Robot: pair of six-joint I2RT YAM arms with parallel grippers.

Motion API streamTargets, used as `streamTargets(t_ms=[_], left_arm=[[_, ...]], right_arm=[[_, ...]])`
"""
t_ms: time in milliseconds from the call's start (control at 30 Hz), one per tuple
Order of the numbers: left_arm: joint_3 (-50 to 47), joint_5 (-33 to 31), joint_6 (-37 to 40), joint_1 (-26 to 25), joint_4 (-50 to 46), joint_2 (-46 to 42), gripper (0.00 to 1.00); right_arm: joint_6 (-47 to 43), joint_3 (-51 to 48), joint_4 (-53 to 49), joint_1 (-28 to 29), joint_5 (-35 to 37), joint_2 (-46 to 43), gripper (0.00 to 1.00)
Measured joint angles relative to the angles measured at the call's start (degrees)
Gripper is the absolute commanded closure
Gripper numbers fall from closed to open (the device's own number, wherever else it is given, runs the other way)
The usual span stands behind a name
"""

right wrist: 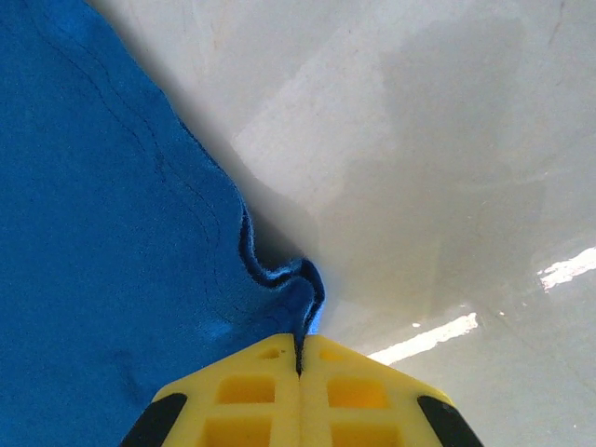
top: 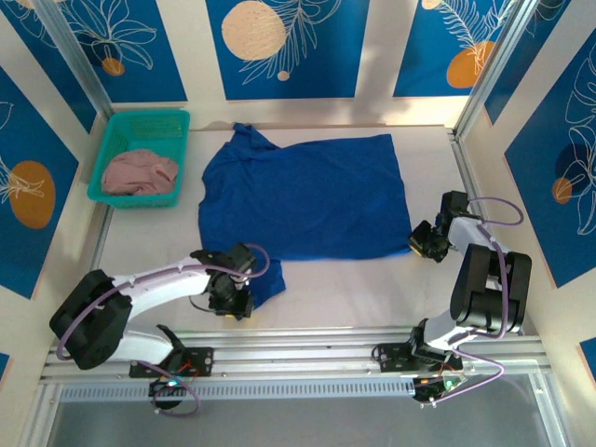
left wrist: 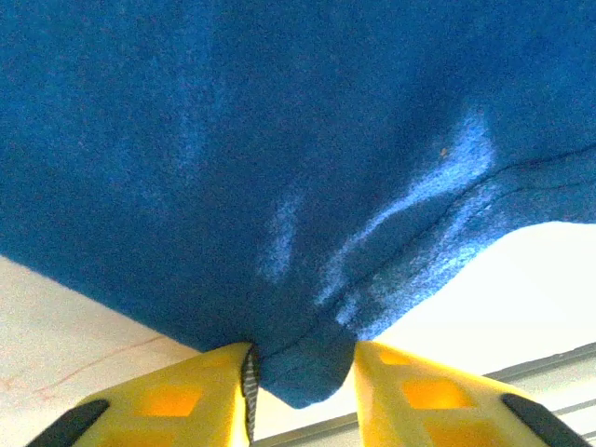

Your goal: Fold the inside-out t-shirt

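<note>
I see the wide white tabletop [top: 372, 289] carrying the royal-blue cotton t-shirt [top: 307, 196], spread flat at its middle so both near corners can be reached. The green plastic basket [top: 149, 115] with the dusty-pink garment [top: 140, 173] sits apart at the far left, out of the way. My right end effector [right wrist: 300, 345] is clamped on the shirt's near right edge, ready to lift. My left end effector [left wrist: 300, 358] straddles the bunched near left corner, jaws apart; whether it grips yet I cannot tell.

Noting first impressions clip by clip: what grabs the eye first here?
A blue t-shirt lies spread across the white table. The right gripper pinches its near right edge, while the left gripper straddles a fold at its near left corner. A green basket holding a pink garment sits far left.
</note>
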Motion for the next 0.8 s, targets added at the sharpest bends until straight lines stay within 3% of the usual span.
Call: streamTargets(t_ms=[233, 400, 667, 800], left_arm=[[0.07, -0.79, 0.09, -0.35, -0.04, 1.18, 0.84], [0.15, -0.92, -0.59, -0.94, 0.15, 0.92, 1.0], [-0.13, -5.6, -1.66, -1.27, -1.66, -4.35, 1.0], [2.97, -7.21, -0.98, 1.18, -4.83, -8.66, 1.0]], right_arm=[[0.0, -0.09, 0.0, 0.0, 0.0, 0.0, 1.0], [0.0, -0.81, 0.11, 0.0, 0.0, -0.39, 1.0], [0.0, -1.4, -0.09, 0.0, 0.02, -2.62, 1.0], [0.0, -0.59, -0.9, 0.0, 0.0, -3.13, 1.0]])
